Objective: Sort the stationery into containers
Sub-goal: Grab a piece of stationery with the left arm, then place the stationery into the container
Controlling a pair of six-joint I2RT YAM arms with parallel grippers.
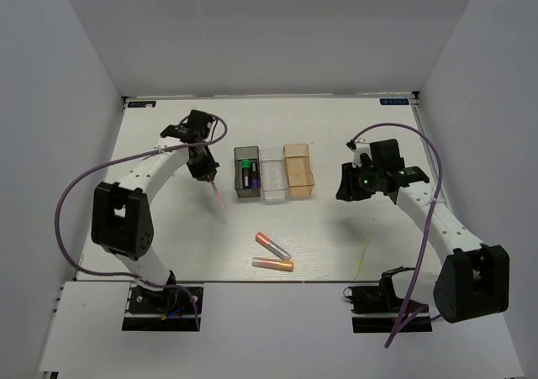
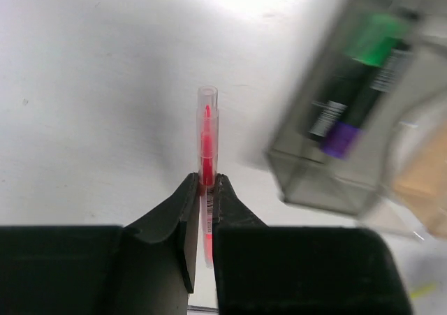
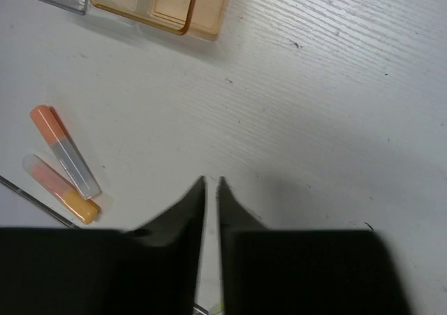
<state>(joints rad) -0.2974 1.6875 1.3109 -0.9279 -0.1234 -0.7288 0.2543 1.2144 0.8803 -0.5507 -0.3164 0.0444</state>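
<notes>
Pinching a thin pink pen (image 2: 207,130) tight between its fingers, the left hand (image 2: 207,182) is holding it above the table (image 1: 168,244), just left of the dark grey bin (image 1: 246,174) (two black markers (image 2: 349,95) are lying inside). The right hand (image 3: 211,181) is hovering with fingers a narrow slit apart, gripping nothing, and two orange tubes (image 3: 66,151) are lying on the table to its left.
</notes>
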